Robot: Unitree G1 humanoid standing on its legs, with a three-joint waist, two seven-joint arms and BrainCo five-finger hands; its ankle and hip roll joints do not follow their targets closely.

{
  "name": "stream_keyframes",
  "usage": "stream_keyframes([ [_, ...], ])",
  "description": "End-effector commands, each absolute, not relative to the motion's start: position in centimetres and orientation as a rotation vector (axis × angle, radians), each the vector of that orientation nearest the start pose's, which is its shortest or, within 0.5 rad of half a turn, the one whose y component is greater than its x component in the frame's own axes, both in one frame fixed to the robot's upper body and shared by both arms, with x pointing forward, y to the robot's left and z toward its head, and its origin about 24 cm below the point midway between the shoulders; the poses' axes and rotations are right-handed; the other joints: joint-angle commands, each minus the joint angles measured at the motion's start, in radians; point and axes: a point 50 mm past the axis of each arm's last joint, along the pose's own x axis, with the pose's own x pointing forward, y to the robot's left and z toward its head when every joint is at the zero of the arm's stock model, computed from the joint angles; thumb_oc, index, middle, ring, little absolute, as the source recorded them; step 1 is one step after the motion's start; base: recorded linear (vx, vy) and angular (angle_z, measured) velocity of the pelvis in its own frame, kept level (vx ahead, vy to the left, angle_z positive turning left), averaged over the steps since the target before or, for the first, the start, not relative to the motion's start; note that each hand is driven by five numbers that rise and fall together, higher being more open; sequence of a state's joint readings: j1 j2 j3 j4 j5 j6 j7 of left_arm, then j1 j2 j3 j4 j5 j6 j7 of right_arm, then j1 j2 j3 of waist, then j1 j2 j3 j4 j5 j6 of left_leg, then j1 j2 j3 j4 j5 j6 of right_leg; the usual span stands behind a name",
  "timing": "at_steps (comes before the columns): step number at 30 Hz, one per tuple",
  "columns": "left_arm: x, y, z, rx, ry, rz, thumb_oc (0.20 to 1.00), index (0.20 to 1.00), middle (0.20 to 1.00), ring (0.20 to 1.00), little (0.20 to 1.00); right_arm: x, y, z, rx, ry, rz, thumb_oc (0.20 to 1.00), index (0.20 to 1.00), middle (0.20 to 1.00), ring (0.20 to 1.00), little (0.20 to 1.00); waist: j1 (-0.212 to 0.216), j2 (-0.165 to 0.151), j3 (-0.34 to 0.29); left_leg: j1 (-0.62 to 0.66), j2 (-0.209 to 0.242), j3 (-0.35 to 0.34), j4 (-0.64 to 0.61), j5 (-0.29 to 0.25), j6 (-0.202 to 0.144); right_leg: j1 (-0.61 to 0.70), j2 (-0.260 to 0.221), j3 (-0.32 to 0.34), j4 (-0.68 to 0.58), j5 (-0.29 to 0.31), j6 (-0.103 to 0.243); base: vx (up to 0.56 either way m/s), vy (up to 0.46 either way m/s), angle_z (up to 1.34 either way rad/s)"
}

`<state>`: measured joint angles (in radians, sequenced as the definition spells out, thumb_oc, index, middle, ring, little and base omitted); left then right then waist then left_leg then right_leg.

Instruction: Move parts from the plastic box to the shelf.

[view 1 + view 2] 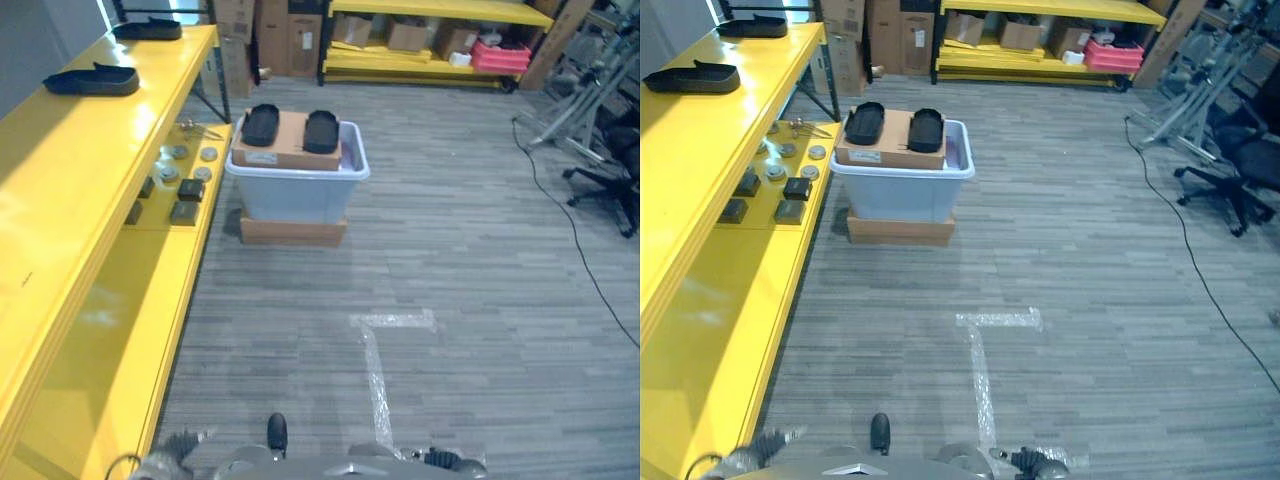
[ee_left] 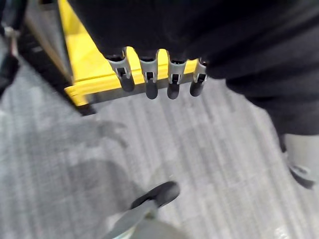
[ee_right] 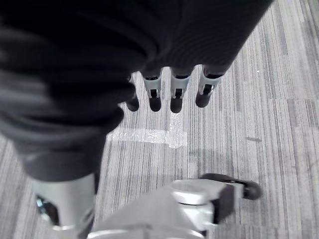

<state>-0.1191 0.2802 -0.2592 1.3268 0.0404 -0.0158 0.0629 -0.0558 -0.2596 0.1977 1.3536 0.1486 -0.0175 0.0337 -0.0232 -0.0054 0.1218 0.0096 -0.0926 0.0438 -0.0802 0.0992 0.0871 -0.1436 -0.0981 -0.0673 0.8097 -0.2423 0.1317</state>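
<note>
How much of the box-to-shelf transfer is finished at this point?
Small parts already lie on the yellow shelf. Nothing is in hand: the left hand and right hand hang open over the floor. The plastic box stands ahead; its contents are hidden by a cardboard box.

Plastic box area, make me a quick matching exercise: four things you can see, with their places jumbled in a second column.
Things:
1. plastic box
2. cardboard box
3. black trays
4. small metal parts

Places:
A. on the yellow shelf's lower level
B. on top of the cardboard box
C. resting across the plastic box's rim
D. on a flat cardboard base on the floor

Pairs: 1-D, 2-C, 3-B, 4-A
</note>
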Motion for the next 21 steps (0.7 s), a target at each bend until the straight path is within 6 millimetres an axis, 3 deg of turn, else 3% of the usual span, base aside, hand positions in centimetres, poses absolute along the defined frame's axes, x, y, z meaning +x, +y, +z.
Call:
stream_keyframes([
  [1,13.0,24.3,-15.0,0.477,1.147,0.035,1.000,1.000,1.000,1.000,1.000,10.9,-25.9,-15.2,-0.285,1.222,-0.103,1.000,1.000,1.000,1.000,1.000,0.005,0.063,0.024,0.044,0.084,-0.021,0.050,-0.092,-0.078,0.089,-0.055,-0.112,-0.461,0.214,0.011,0.31,-0.104,-0.04],
  [2,13.8,24.0,-14.8,0.471,1.117,0.032,1.000,1.000,1.000,1.000,1.000,10.2,-26.1,-15.3,-0.259,1.238,-0.136,1.000,1.000,1.000,1.000,1.000,-0.005,0.055,0.021,0.069,0.081,-0.017,0.040,-0.113,-0.090,0.075,-0.076,-0.139,-0.613,0.246,0.013,0.21,-0.077,0.06],
  [3,13.8,24.0,-14.8,0.471,1.118,0.031,1.000,1.000,1.000,1.000,1.000,10.2,-26.1,-15.3,-0.259,1.238,-0.136,1.000,1.000,1.000,1.000,1.000,-0.006,0.057,0.024,0.074,0.083,-0.017,0.039,-0.114,-0.090,0.083,-0.074,-0.140,-0.620,0.248,0.013,0.45,-0.162,0.05],
  [4,14.2,24.0,-14.6,0.469,1.099,0.039,1.000,1.000,1.000,1.000,1.000,9.9,-26.3,-15.3,-0.231,1.235,-0.179,1.000,1.000,1.000,1.000,1.000,-0.032,0.048,0.018,0.108,0.078,-0.018,0.022,-0.132,-0.102,0.057,-0.066,-0.096,-0.739,0.305,0.027,0.37,-0.145,-0.06],
  [6,14.6,23.7,-14.5,0.464,1.085,0.032,1.000,1.000,1.000,1.000,1.000,9.5,-26.6,-15.4,-0.217,1.249,-0.208,1.000,1.000,1.000,1.000,1.000,-0.050,0.049,0.016,0.146,0.088,-0.019,0.004,-0.152,-0.114,0.021,-0.060,-0.058,-0.830,0.353,0.043,0.36,-0.167,0.06],
  [9,13.8,23.0,-15.0,0.448,1.112,0.019,1.000,1.000,1.000,1.000,1.000,9.0,-26.9,-15.4,-0.229,1.270,-0.206,1.000,1.000,1.000,1.000,1.000,-0.066,0.055,0.008,0.192,0.104,-0.035,0.018,-0.196,-0.129,0.008,-0.059,-0.034,-0.842,0.383,0.052,0.37,-0.260,0.11],
  [11,12.6,22.6,-15.5,0.436,1.155,0.014,1.000,1.000,1.000,1.000,1.000,8.7,-26.9,-15.5,-0.239,1.281,-0.201,1.000,1.000,1.000,1.000,1.000,-0.070,0.059,-0.008,0.203,0.123,-0.042,0.074,-0.223,-0.144,0.025,-0.050,-0.040,-0.827,0.371,0.031,0.33,-0.323,0.32],
  [13,11.6,22.1,-16.0,0.412,1.190,0.009,1.000,1.000,1.000,1.000,1.000,8.6,-27.0,-15.5,-0.246,1.285,-0.199,1.000,1.000,1.000,1.000,1.000,-0.072,0.066,-0.009,0.173,0.147,-0.050,0.195,-0.170,-0.172,0.052,-0.031,-0.044,-0.819,0.351,0.005,0.22,-0.275,0.24],
  [14,11.6,22.1,-16.0,0.411,1.190,0.009,1.000,1.000,1.000,1.000,1.000,8.6,-27.0,-15.4,-0.246,1.285,-0.199,1.000,1.000,1.000,1.000,1.000,-0.074,0.068,-0.009,0.171,0.148,-0.052,0.199,-0.173,-0.173,0.053,-0.030,-0.046,-0.819,0.351,0.004,0.23,-0.367,0.21],
  [15,10.6,21.2,-16.4,0.351,1.218,0.014,1.000,1.000,1.000,1.000,1.000,9.2,-27.4,-15.2,-0.242,1.258,-0.207,1.000,1.000,1.000,1.000,1.000,-0.059,0.055,0.003,0.085,0.129,-0.087,0.422,-0.086,-0.191,0.114,-0.022,-0.055,-0.842,0.332,-0.025,0.15,-0.245,0.08],
  [16,10.6,21.2,-16.4,0.351,1.218,0.014,1.000,1.000,1.000,1.000,1.000,9.2,-27.4,-15.2,-0.242,1.258,-0.207,1.000,1.000,1.000,1.000,1.000,-0.062,0.056,0.002,0.080,0.130,-0.090,0.429,-0.089,-0.191,0.113,-0.022,-0.057,-0.843,0.332,-0.025,0.22,-0.350,-0.11],
  [17,10.5,20.9,-16.5,0.335,1.217,0.020,1.000,1.000,1.000,1.000,1.000,9.7,-27.5,-15.0,-0.245,1.238,-0.204,1.000,1.000,1.000,1.000,1.000,-0.053,0.045,0.013,0.036,0.108,-0.101,0.531,-0.066,-0.199,0.139,-0.025,-0.057,-0.857,0.328,-0.033,0.15,-0.215,-0.06],
  [19,11.0,20.9,-16.3,0.324,1.196,0.043,1.000,1.000,1.000,1.000,1.000,10.7,-27.6,-14.7,-0.266,1.204,-0.193,1.000,1.000,1.000,1.000,1.000,-0.031,0.016,0.038,-0.028,0.100,-0.069,0.646,-0.040,-0.210,0.186,-0.031,-0.059,-0.875,0.316,-0.052,0.19,-0.316,-0.07],
  [21,10.8,20.5,-16.4,0.311,1.199,0.027,1.000,1.000,1.000,1.000,1.000,11.2,-28.3,-14.3,-0.323,1.205,-0.173,1.000,1.000,1.000,1.000,1.000,-0.008,0.010,0.049,-0.085,0.133,-0.004,0.618,-0.028,-0.212,0.218,-0.035,-0.081,-0.887,0.294,-0.056,0.17,-0.251,-0.29],
])
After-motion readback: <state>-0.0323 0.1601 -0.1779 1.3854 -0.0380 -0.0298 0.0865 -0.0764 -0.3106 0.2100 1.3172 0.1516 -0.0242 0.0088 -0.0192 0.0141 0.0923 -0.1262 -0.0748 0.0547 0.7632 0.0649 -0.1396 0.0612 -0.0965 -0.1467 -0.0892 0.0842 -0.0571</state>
